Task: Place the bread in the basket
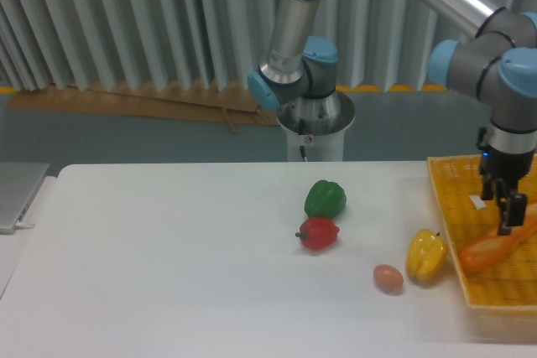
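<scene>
- Right now you can see the bread (497,244), a long smooth orange-brown stick with round ends, lying tilted inside the basket (460,196).
- Your basket is a yellow-orange woven tray with a low rim, sitting on the right side of the tabletop (168,249). Its right part is cut off by the edge of the picture.
- You can spot a small white tag (477,202) inside the basket.
- Your hand (508,210) hangs well above the bread, fingers pointing down. It is not holding the bread; the dark fingers look spread, but they are small and hard to see well.
- You can see the shiny silver arm with light blue joints. Its top runs out of the picture.
- On the white, smooth tabletop sit a lumpy green pepper (325,199) and a red pepper (318,233) close to each other.
- A yellow pepper (425,256) is just beside the basket's left rim, and a small tan egg (388,277) lies near it.
- Behind, you see a gray ribbed curtain (126,23).
- A flat gray thing (17,194) at the left is partly cut off, so you cannot tell what it is.
</scene>
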Action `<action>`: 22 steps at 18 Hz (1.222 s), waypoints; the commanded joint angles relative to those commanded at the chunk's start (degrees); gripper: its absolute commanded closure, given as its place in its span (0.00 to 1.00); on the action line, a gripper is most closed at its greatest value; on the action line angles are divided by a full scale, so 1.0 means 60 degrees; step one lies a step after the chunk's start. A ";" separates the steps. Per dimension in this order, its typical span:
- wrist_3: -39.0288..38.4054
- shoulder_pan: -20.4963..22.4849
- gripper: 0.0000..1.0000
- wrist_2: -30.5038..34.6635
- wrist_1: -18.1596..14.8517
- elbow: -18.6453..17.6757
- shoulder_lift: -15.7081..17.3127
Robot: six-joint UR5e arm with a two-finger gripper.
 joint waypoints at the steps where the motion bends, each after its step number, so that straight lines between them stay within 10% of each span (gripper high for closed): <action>1: -0.0424 -0.0278 0.00 0.0000 -0.0160 -0.0044 0.0045; 22: -0.2714 -0.2668 0.00 0.0103 -0.0586 -0.0338 0.0235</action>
